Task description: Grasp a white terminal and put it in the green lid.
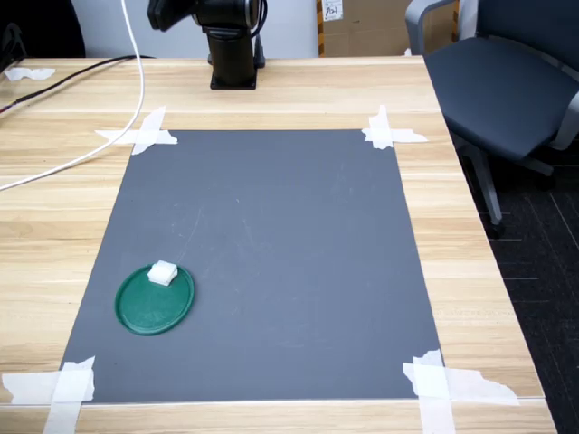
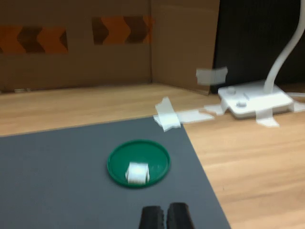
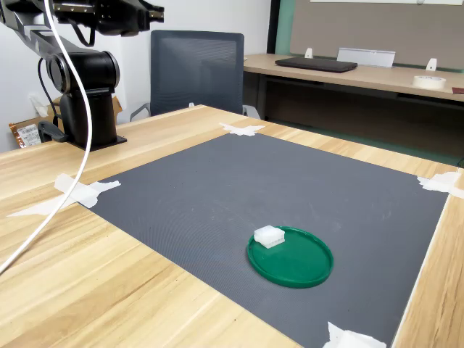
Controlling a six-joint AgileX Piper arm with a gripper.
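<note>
The white terminal [image 1: 163,272] rests inside the green lid [image 1: 152,307], close to the lid's rim. The lid lies on the grey mat near the first exterior view's lower left corner. The wrist view shows the terminal [image 2: 137,172] in the lid [image 2: 143,151] some way ahead of my gripper [image 2: 165,217]. Its two black fingertips stand close together with nothing between them. In the second exterior view the terminal [image 3: 269,235] and lid [image 3: 301,264] sit far from the arm. The gripper [image 3: 148,13] is held high near the arm's base, well away from both.
The grey mat [image 1: 271,244] is taped to the wooden table at its corners [image 1: 389,132]. The arm's black base [image 1: 232,59] stands at the table's far edge, and a white cable [image 1: 109,136] hangs down near it. An office chair [image 1: 498,81] stands beside the table. A white stand base [image 2: 255,101] is taped to the table.
</note>
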